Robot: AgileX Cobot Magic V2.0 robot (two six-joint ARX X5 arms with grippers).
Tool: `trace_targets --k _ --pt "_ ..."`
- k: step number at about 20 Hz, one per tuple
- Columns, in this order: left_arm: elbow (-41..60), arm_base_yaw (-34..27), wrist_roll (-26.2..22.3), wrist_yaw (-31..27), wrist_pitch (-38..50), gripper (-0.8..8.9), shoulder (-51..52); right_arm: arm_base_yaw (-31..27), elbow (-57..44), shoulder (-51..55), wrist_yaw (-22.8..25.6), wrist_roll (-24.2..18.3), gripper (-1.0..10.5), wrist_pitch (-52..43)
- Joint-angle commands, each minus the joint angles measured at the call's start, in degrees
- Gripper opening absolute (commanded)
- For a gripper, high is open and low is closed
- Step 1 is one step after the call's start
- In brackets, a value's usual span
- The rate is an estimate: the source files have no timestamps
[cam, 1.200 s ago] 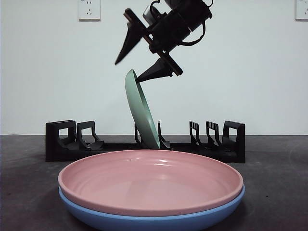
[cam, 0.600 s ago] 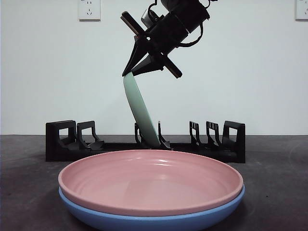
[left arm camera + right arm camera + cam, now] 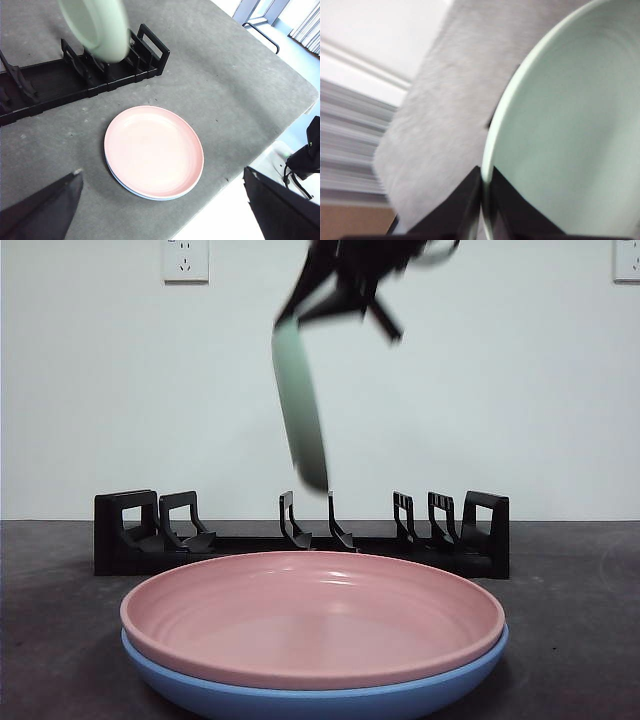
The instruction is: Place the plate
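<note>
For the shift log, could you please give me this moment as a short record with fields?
green plate: in the air above the rack, clear of its slots, hanging on edge
right gripper: shut on the green plate's rim, high over the rack
left gripper: open, holding nothing, above the table
rack: black, at the back, no plate in it
pink plate: stacked on the blue plate, in front of the rack

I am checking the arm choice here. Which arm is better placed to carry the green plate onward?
The right. The right gripper is shut on the rim of the green plate, hanging above the black rack. The left gripper is open, apart from the plate, above the pink plate.
</note>
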State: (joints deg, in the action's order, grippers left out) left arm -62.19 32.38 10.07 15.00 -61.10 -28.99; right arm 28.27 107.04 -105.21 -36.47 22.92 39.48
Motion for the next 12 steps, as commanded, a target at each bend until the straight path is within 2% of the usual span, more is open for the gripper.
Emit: trace_targets --k 1,4,8,12 --pt "-1.18 0.22 -0.17 -0.02 0.61 4.91 -0.13 0.72 1.75 2.71 0.17 -6.82 0.1 4.7" --pt "-1.18 0.22 -0.24 -0.02 0.52 4.91 -0.13 1.01 1.68 6.25 1.27 -11.17 0.1 11.26" --pt "-1.18 0.22 -0.63 -0.02 0.55 4.91 -0.13 2.36 1.57 10.14 5.38 -17.35 0.1 20.46" --pt "-1.18 0.22 -1.11 -0.02 0.57 4.91 -0.15 4.7 0.72 13.05 5.44 -21.59 0.1 26.12"
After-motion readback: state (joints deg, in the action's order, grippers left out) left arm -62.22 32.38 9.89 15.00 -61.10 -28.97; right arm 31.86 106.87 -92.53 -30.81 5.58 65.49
